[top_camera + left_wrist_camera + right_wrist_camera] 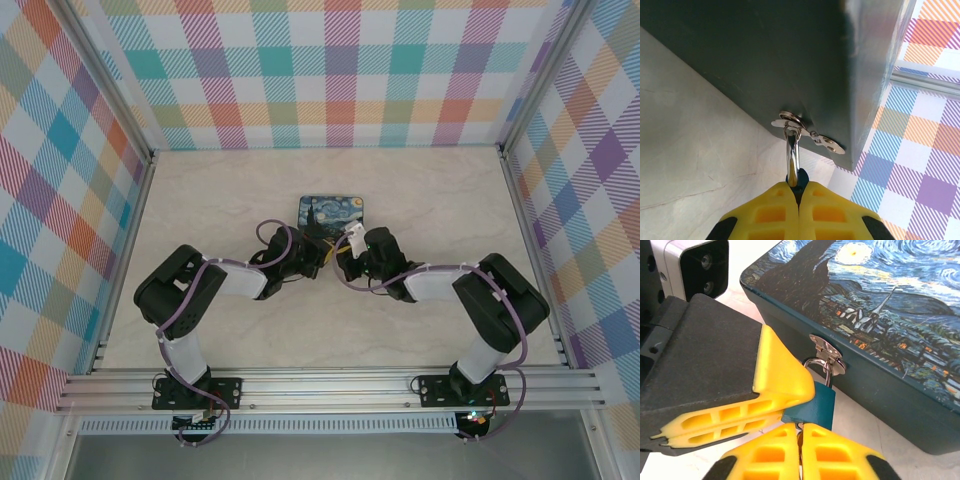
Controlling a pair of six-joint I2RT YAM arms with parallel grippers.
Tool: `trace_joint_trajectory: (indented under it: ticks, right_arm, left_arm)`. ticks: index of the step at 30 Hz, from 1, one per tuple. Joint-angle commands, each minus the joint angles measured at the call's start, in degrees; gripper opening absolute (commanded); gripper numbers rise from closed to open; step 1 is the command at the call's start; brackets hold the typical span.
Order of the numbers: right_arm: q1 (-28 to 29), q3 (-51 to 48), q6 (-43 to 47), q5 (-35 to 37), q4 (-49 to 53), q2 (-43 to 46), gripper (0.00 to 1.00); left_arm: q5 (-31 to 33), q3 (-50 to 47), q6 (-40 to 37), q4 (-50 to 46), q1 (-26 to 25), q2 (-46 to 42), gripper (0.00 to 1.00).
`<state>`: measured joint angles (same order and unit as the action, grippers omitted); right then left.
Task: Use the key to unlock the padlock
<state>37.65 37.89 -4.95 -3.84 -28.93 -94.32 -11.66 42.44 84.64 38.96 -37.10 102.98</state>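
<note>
A: Left end effector (799, 187): state?
B: Narrow, clamped on the padlock (815, 407) body; I'd say it's bracing it, since the lock hangs by its shackle (792, 152) from the hasp (826, 352) and would swing otherwise.
A: Where's the lock exactly?
B: On the front wall of the painted tin (880, 300), just above the surface (695, 150); body pulled outward so the bottom face seems to point at the other arm.
A: Right end effector (801, 429)?
B: Pads pressed together, tips right under the lock's bottom face; the key is too small to make out, probably pinched in the seam; can't confirm.
A: Progress?
B: Shackle looks seated, so not unlocked yet; likely at insertion; next needs fine lining-up and a twist; the risk is the key slipping.
</note>
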Motion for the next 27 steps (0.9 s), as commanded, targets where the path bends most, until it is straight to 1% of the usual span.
trace_joint_trajectory:
  ticks: [1, 4, 7, 11, 13, 16, 17, 20, 22, 24, 27]
  right_arm:
    - [-0.20, -0.06, -0.96, -2.68, 2.28, 2.00, 0.22]
    - [-0.63, -1.84, -0.28, -1.55, 2.73, 3.69, 0.39]
    - [-1.30, -3.87, -0.02, -0.08, 3.24, 6.56, 0.50]
    - [-2.76, -4.83, 0.03, 1.98, 6.31, 10.90, 0.62]
    - [-3.81, -4.65, -0.85, 2.08, 7.63, 12.28, 0.64]
    - [-5.20, -2.93, -2.53, 2.03, 11.25, 13.20, 0.64]
    - [-5.33, -2.25, -2.69, 2.16, 12.09, 13.20, 0.64]
    - [-5.58, -1.54, -2.98, 2.77, 12.32, 12.90, 0.65]
    - [-5.79, -1.16, -3.30, 2.74, 12.32, 12.36, 0.65]
    - [-5.92, -0.87, -3.49, 2.60, 12.32, 11.79, 0.65]
    - [-6.13, -0.66, -3.49, 2.06, 12.52, 11.19, 0.65]
  left_arm:
    - [-0.05, -0.59, 0.01, 2.09, -0.60, -1.21, 0.00]
    - [0.32, -0.95, -0.13, 1.93, -0.56, -1.21, 0.00]
    - [0.50, -1.17, -0.27, 1.70, -0.60, -0.81, 0.00]
    - [0.29, -1.14, -0.27, 1.75, -0.62, -0.02, 0.00]
    - [0.24, -1.21, -0.39, 1.73, -0.85, 0.50, 0.00]
    - [0.24, -1.41, -0.27, 2.11, -1.17, 1.62, 0.00]
    - [0.24, -1.47, -0.18, 2.41, -1.22, 2.03, 0.02]
    - [0.30, -1.88, -0.18, 2.84, -1.31, 2.84, 0.17]
    - [0.51, -2.25, -0.63, 2.73, -1.31, 2.83, 0.23]
    - [0.91, -2.53, -1.35, 1.97, -1.36, 2.41, 0.31]
    - [1.34, -2.48, -3.03, 0.45, -1.31, 0.91, 0.37]
